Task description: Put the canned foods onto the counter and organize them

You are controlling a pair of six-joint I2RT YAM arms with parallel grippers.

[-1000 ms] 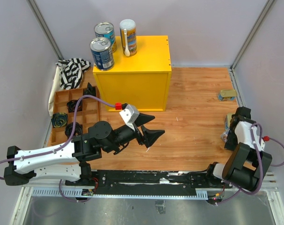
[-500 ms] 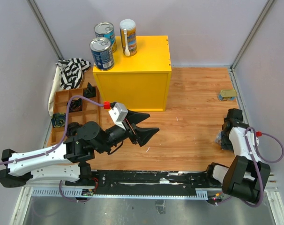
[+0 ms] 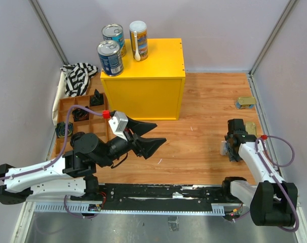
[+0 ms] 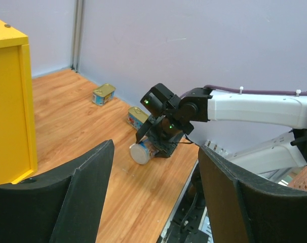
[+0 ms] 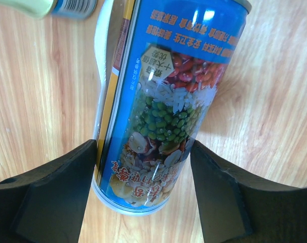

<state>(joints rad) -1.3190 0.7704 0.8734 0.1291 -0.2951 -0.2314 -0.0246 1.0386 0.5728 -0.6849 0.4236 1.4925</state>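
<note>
Bright, even light falls from overhead, so shadows on the table (image 3: 209,101) are short and soft. In my right wrist view the can (image 5: 158,96) is sharp, with small white glints on its label and a faint shadow to its right. My left fingers (image 4: 67,202) loom dark and slightly blurred.

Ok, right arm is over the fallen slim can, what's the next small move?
Probably keep the right tool closed on the slim can and move it left. It lies on its side on the wood floor, with a finger hard by each flank; they already grip it.
</note>
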